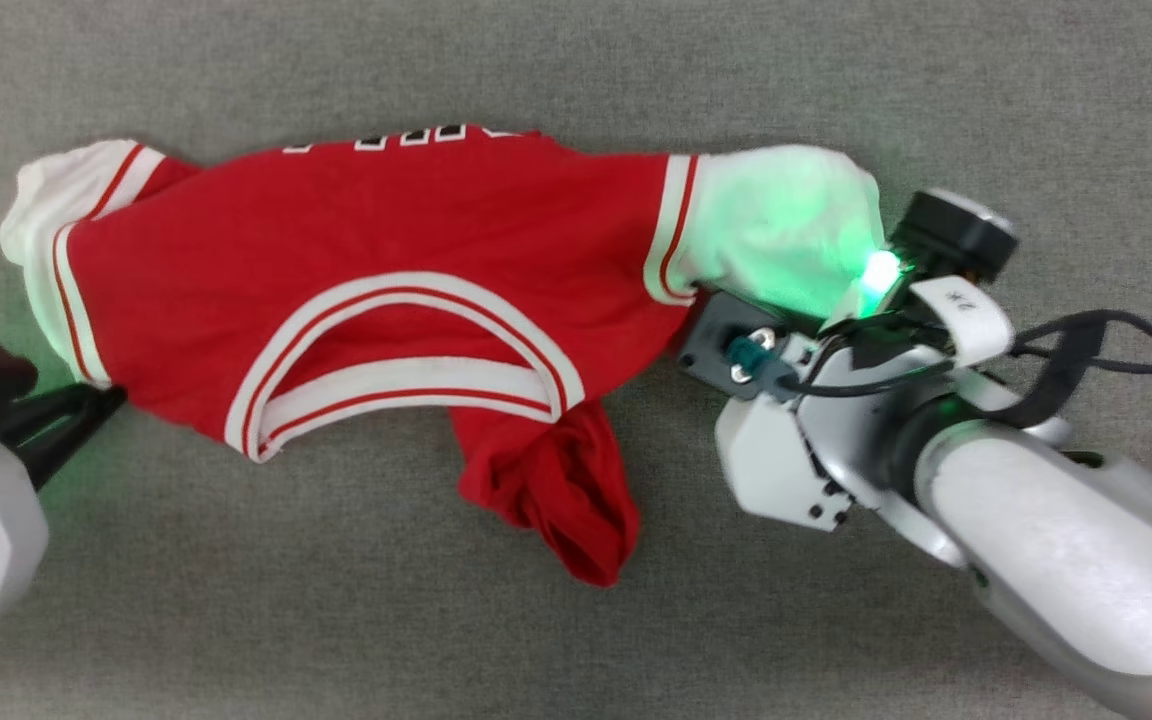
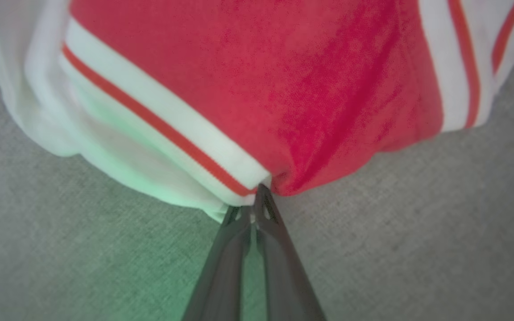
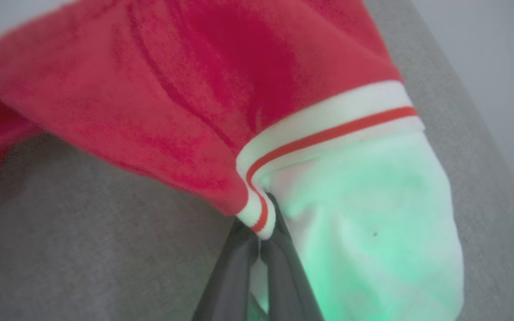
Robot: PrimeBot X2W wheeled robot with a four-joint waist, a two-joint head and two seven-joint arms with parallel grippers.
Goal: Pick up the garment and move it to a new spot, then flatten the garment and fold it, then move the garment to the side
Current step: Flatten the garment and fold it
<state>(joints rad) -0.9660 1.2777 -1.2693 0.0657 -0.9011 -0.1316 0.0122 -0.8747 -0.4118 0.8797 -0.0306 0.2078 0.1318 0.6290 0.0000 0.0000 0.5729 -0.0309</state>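
Both tools pinched on the garment, one at each sleeve seam.

Left tool (image 2: 257, 198): fingers closed together, tips nipping the cloth edge where the white-and-red striped trim meets the red body. Right tool (image 3: 263, 227): fingers also closed, clamped on the striped trim beside the white sleeve (image 3: 373, 214), which is lit green. The garment (image 1: 386, 230) lies spread sideways on the grey worktop (image 1: 236, 620), spanning from the left tool to the right one. The striped neckline (image 1: 406, 350) faces the robot and the black letters (image 1: 406, 137) sit at the far edge. One red flap (image 1: 561, 490) is bunched on the near side.
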